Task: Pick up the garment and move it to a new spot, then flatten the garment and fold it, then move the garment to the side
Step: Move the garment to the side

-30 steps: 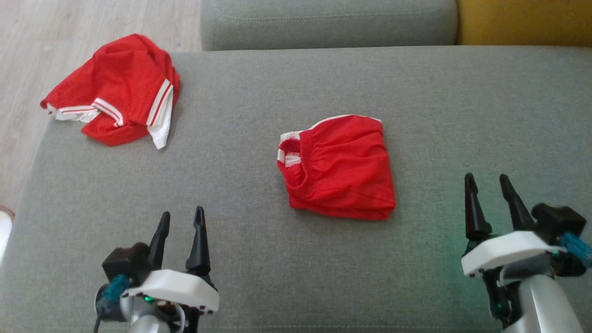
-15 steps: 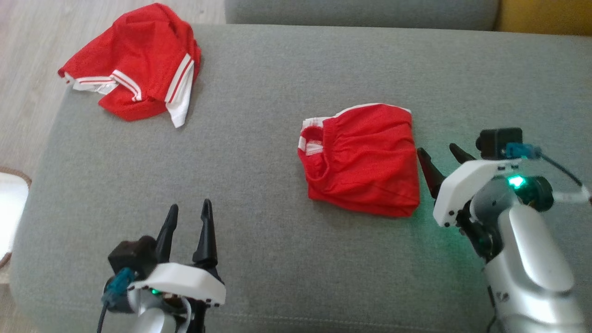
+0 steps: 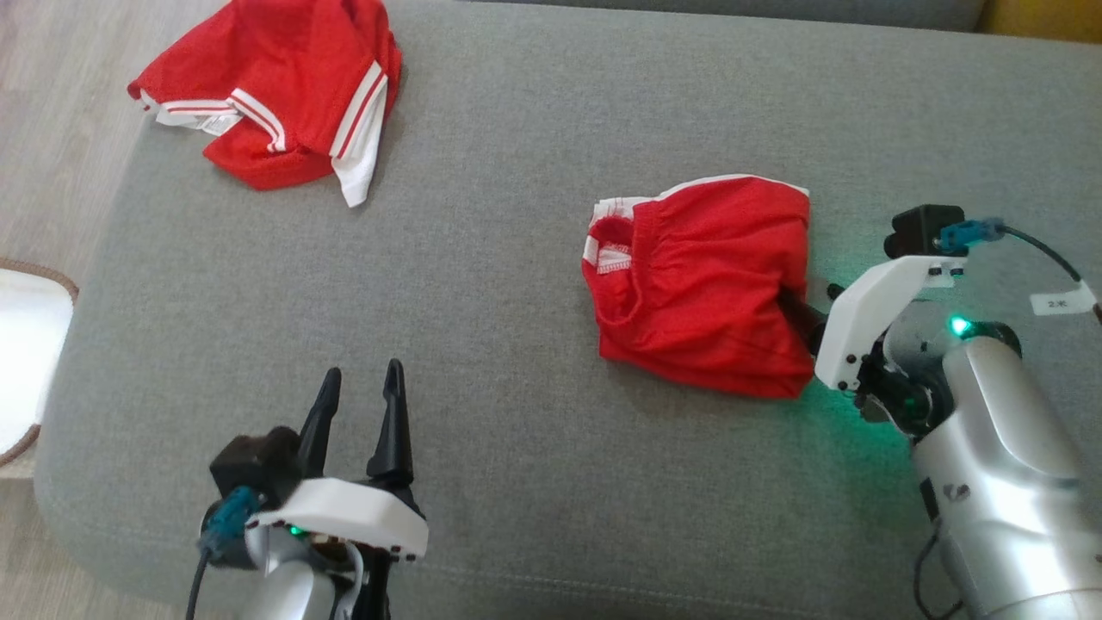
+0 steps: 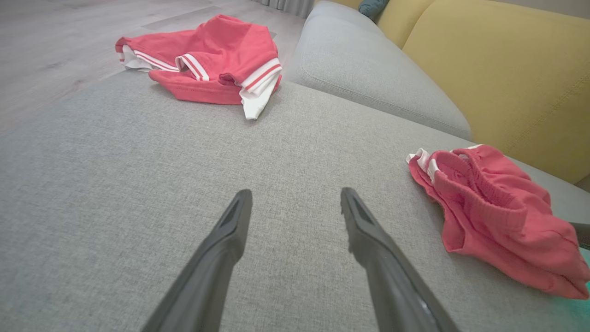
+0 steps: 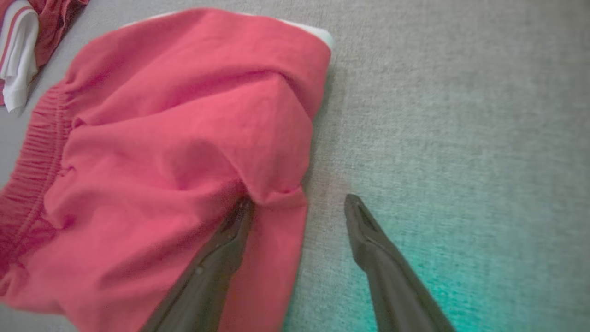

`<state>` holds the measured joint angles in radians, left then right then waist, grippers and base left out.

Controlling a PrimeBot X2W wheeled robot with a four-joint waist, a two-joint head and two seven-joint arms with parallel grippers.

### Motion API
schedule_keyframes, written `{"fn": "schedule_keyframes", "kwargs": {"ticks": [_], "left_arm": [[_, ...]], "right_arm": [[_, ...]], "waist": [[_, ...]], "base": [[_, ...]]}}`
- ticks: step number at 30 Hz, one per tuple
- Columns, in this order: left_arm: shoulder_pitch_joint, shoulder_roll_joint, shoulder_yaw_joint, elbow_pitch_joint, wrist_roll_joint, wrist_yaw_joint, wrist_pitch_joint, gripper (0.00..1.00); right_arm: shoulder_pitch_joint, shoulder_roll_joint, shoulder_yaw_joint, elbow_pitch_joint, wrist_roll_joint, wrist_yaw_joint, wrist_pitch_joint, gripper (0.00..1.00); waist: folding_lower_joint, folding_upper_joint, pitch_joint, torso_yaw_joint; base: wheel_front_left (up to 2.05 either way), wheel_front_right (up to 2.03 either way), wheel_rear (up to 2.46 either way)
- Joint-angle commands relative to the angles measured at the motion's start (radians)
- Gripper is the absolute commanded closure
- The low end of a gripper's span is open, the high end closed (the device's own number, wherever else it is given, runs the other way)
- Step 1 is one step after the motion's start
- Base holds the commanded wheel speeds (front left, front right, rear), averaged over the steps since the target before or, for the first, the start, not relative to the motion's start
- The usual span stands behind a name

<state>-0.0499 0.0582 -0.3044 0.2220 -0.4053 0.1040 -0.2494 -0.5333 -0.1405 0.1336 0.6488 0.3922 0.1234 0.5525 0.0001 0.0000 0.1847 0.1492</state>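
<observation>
Head view: grey sofa seat (image 3: 516,172) across most of the frame, pale floor (image 3: 52,129) beyond its left edge. Folded red shorts (image 3: 706,284), the garment, right of the seat's middle, elastic waistband turned toward the left edge, white trim along the far side. Crumpled red-and-white shirt (image 3: 275,86) at the far left corner, well apart from the shorts. Left gripper (image 3: 363,368) near the front edge, left of centre, fingers spread and holding nothing, well clear of both pieces of clothing. Right gripper (image 3: 814,301) pressed against the shorts' right side, one fingertip hidden by red cloth, green light glowing on the seat beneath the wrist.

Left wrist view: left gripper (image 4: 295,192) low over bare grey fabric, fingers parted, nothing between them. Shorts (image 4: 498,216) off to the right, waistband gathered and raised. Shirt (image 4: 216,60) far ahead at the seat's corner, beside a grey cushion (image 4: 368,78) and a yellow backrest (image 4: 507,69).

Right wrist view: right gripper (image 5: 298,202) straddling the shorts' (image 5: 161,115) edge, fingers (image 5: 216,258) spread wide, not clamped. One fingertip tucked under a raised fold of red cloth, the other on bare seat (image 5: 461,92) just beside the hem. Corner of the shirt (image 5: 23,37) at the upper left.
</observation>
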Motion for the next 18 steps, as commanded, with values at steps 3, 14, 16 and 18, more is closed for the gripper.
{"fn": "schedule_keyframes", "kwargs": {"ticks": [3, 14, 16, 18], "left_arm": [[-0.053, -0.003, 0.043, -0.026, 0.016, -0.008, -0.012, 0.0], [-0.063, -0.005, 0.056, -0.033, 0.036, -0.01, -0.012, 0.0], [-0.068, -0.005, 0.059, -0.037, 0.043, -0.01, -0.012, 0.0], [-0.074, -0.005, 0.06, -0.04, 0.05, -0.012, -0.012, 0.0]], "right_arm": [[-0.059, 0.003, 0.05, 0.002, 0.04, 0.007, 0.006, 0.0], [-0.127, -0.032, 0.093, 0.067, 0.06, 0.007, -0.087, 1.0], [-0.142, -0.054, 0.096, 0.077, 0.049, 0.007, -0.105, 1.0], [-0.159, -0.077, 0.098, 0.082, 0.043, 0.007, -0.117, 1.0]], "waist": [[-0.0001, 0.0, 0.011, 0.004], [-0.0001, 0.0, 0.037, -0.024], [-0.0001, 0.0, 0.043, -0.042], [-0.0001, 0.0, 0.053, -0.068]], "base": [[0.0, 0.0, 0.0], [0.0, 0.0, 0.0], [0.0, 0.0, 0.0], [0.0, 0.0, 0.0]]}}
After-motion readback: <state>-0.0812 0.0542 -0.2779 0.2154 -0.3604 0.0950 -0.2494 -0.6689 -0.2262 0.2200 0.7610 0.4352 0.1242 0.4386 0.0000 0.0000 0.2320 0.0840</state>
